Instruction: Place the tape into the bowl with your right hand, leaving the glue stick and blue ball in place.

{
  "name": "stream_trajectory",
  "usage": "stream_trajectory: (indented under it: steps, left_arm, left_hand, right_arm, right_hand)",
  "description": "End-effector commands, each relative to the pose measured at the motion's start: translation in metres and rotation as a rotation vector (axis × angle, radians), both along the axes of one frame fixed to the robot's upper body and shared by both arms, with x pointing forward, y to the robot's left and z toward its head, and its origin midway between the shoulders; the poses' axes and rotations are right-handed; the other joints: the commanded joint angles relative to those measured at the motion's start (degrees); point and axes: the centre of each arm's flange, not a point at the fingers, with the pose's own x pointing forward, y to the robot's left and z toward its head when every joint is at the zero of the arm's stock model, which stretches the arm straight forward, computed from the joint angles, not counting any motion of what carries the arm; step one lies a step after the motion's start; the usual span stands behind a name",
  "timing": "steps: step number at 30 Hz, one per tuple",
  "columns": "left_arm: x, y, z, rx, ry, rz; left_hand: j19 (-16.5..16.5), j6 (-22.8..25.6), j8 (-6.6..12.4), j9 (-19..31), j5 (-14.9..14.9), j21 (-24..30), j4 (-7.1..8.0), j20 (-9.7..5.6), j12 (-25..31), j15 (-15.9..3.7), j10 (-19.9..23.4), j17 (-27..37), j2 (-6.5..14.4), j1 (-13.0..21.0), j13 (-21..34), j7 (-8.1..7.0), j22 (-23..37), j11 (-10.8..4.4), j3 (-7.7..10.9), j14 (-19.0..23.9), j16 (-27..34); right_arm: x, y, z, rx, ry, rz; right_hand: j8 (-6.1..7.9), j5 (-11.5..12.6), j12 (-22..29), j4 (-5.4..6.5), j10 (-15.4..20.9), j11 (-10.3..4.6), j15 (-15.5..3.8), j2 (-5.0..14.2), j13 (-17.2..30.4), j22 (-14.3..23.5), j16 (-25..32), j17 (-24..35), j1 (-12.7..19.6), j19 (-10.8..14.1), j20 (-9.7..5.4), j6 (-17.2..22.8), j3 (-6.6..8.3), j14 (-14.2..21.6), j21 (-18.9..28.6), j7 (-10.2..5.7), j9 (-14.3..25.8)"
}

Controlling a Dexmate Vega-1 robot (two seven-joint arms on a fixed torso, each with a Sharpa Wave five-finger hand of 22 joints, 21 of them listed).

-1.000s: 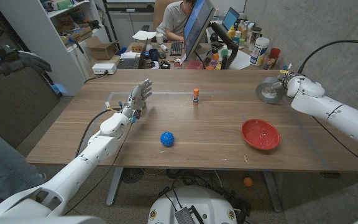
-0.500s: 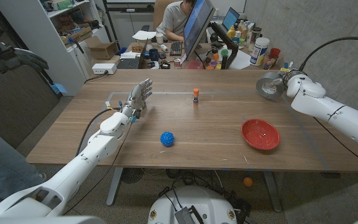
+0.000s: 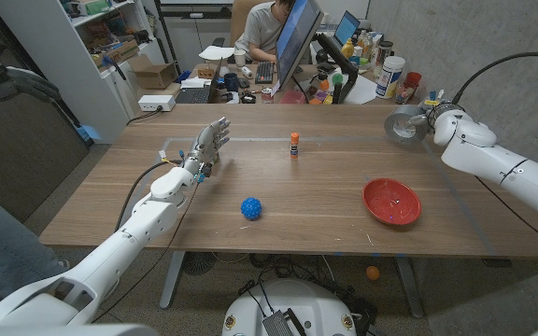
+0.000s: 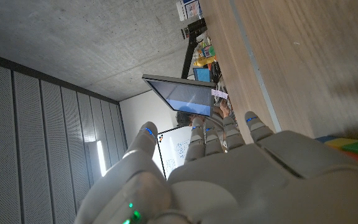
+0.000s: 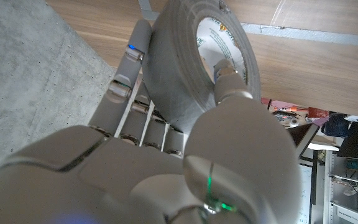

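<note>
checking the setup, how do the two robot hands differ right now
The right hand grips the grey tape, lifted clear of the table's far right corner; the left hand holds nothing. In the right wrist view the right hand's fingers wrap the roll; the left hand's fingers are straight and spread. Both are grey.

No legible text; print inside the tape point(image 5: 219, 46) core blurred

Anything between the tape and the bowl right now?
Nothing visible. The right hand holds the tape above the table's far right; the bowl sits nearer, bare wood between. Glue stick and blue ball lie well left.
</note>
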Motion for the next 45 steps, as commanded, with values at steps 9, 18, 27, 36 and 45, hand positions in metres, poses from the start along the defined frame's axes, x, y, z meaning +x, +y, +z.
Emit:
stream_trajectory:
  steps: [9, 18, 27, 36, 45]
  left_arm:
    - [0.006, -0.002, 0.006, 0.016, -0.002, -0.021]
    - [0.004, 0.001, 0.020, 0.031, -0.032, -0.018]
    - [0.005, 0.002, 0.019, 0.036, -0.026, -0.025]
    - [0.005, 0.001, 0.023, 0.050, -0.030, -0.031]
    - [0.006, -0.004, 0.024, 0.063, -0.030, -0.042]
  left_hand:
    - [-0.20, 0.52, -0.19, 0.12, 0.48, 0.30, -0.26, -0.03, 0.15, 0.28, 0.27, 0.21, 0.80, 0.49, 0.11, 0.24, 0.23, 0.57, 0.63, -0.15, 0.17]
    - [-0.24, 0.53, -0.20, 0.13, 0.50, 0.30, -0.35, -0.09, 0.16, 0.20, 0.36, 0.20, 0.86, 0.64, 0.11, 0.30, 0.23, 0.57, 0.73, -0.18, 0.16]
    - [-0.30, 0.49, -0.22, 0.13, 0.51, 0.29, -0.42, -0.20, 0.13, 0.18, 0.29, 0.19, 0.87, 0.73, 0.11, 0.41, 0.23, 0.58, 0.77, -0.20, 0.15]
    - [-0.41, 0.47, -0.24, 0.13, 0.51, 0.26, -0.48, -0.19, 0.11, 0.19, 0.28, 0.18, 0.87, 0.81, 0.11, 0.33, 0.23, 0.60, 0.81, -0.22, 0.14]
    - [-0.51, 0.49, -0.23, 0.13, 0.51, 0.24, -0.52, -0.16, 0.09, 0.20, 0.23, 0.18, 0.85, 0.87, 0.11, 0.37, 0.23, 0.67, 0.83, -0.23, 0.14]
  right_arm:
    - [-0.045, 0.016, 0.011, -0.010, -0.058, 0.052]
    - [-0.065, 0.024, 0.012, -0.012, -0.076, 0.079]
    - [-0.084, 0.026, 0.007, -0.036, -0.122, 0.100]
    - [-0.102, 0.025, 0.000, -0.039, -0.156, 0.116]
    - [-0.115, 0.022, -0.010, -0.047, -0.139, 0.170]
  right_hand:
    - [0.59, -0.81, 0.25, 0.88, 0.41, -0.12, -0.34, 3.29, 0.49, 0.26, -0.38, 0.46, 3.00, 0.03, -0.17, 6.99, 1.41, 1.20, 0.26, -6.91, 0.17]
    - [0.56, -1.47, 0.14, 1.29, 0.38, -0.08, -0.14, 2.97, 0.74, 0.27, -0.91, 0.48, 2.27, -0.51, 0.14, 6.86, 1.19, 1.04, 0.08, -7.03, 0.16]
    - [0.15, -1.68, 0.02, 0.41, 0.32, -0.55, -0.55, 3.42, 1.04, 0.29, -0.91, 0.90, 4.10, -0.74, 0.20, 5.71, 2.00, 1.16, 0.04, -7.62, 0.22]
    - [0.59, -1.89, 0.13, 0.40, 0.81, -1.03, -0.70, 3.37, 1.28, 0.29, -1.38, 0.97, 4.54, -1.17, 0.25, 6.59, 2.28, 0.88, -0.08, -7.98, 0.33]
    - [0.83, -2.09, -0.14, 0.38, 0.36, -1.13, -0.95, 3.26, 1.56, 0.31, -1.85, 1.10, 5.04, -1.81, 0.38, 6.99, 2.53, 0.46, -0.27, -8.18, 0.39]
